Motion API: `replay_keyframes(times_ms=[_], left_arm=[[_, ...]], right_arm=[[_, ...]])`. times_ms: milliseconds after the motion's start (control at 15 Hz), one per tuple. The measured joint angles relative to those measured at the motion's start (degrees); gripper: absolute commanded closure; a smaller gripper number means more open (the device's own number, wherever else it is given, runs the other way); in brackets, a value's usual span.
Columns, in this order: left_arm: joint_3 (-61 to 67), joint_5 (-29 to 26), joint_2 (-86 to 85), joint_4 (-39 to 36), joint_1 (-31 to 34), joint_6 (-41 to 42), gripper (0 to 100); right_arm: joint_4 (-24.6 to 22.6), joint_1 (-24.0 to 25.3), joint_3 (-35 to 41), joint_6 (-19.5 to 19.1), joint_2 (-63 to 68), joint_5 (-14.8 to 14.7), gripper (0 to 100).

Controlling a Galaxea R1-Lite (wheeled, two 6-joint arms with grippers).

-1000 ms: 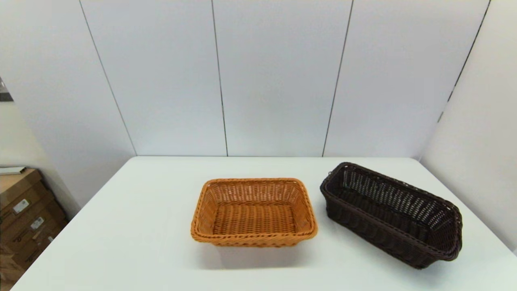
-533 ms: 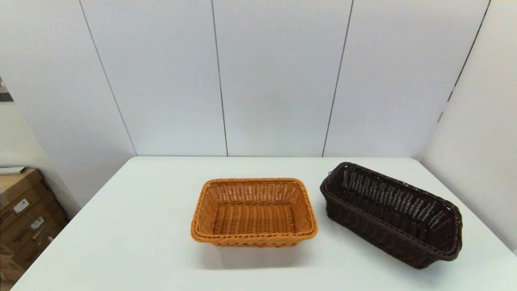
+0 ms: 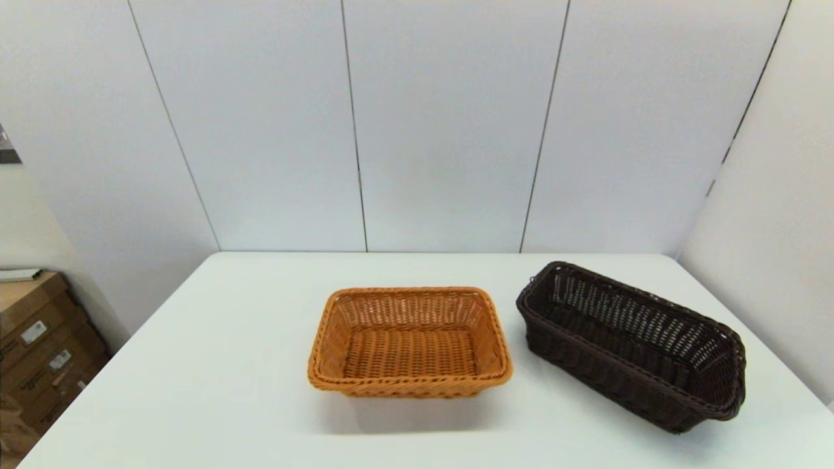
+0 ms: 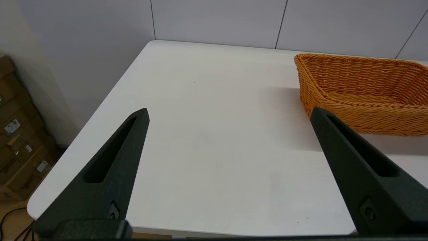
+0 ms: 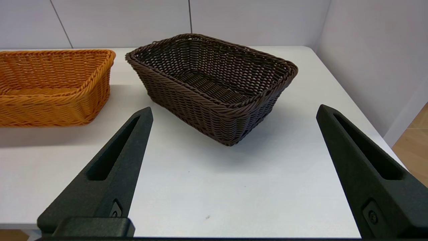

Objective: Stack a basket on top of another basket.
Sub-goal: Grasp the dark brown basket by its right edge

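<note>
The dark brown basket (image 3: 632, 345) (image 5: 214, 85) sits empty on the white table at the right, turned at an angle. The orange-tan basket (image 3: 409, 342) (image 4: 362, 90) (image 5: 50, 85) stands empty at the table's centre, a short gap left of the dark one. Neither arm shows in the head view. My right gripper (image 5: 234, 112) is open, held back near the table's front edge and facing the dark brown basket without touching it. My left gripper (image 4: 229, 113) is open over bare table, left of the orange-tan basket, holding nothing.
Grey wall panels close off the table (image 3: 228, 365) at the back and right. Cardboard boxes (image 3: 39, 352) (image 4: 16, 134) are stacked on the floor beyond the table's left edge. A wood floor (image 5: 413, 140) shows past the right edge.
</note>
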Motion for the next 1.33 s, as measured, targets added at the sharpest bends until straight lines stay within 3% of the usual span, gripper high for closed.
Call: replay_keyframes(times_ms=[200, 533, 733, 867, 1133, 1333], left_arm=[[0.0, -0.02, 0.0, -0.02, 0.0, 0.0, 0], [0.0, 0.0, 0.0, 0.0, 0.0, 0.0, 0], [0.0, -0.02, 0.0, 0.0, 0.0, -0.02, 0], [0.0, 0.0, 0.0, 0.0, 0.0, 0.0, 0], [-0.02, 0.02, 0.0, 0.0, 0.02, 0.0, 0], [-0.02, 0.0, 0.0, -0.02, 0.0, 0.02, 0]], right_arm=[[2.23, 0.0, -5.35, -0.38, 0.17, 0.06, 0], [12.57, -1.41, -27.87, 0.34, 10.41, 0.01, 0], [14.62, -8.01, -39.5, 1.66, 24.21, -0.82, 0], [17.97, -12.82, -48.65, 2.51, 34.16, -3.27, 0], [30.93, -16.36, -66.21, 9.3, 53.15, -11.08, 0], [44.35, -13.99, -73.27, 19.77, 66.33, -13.6, 0]])
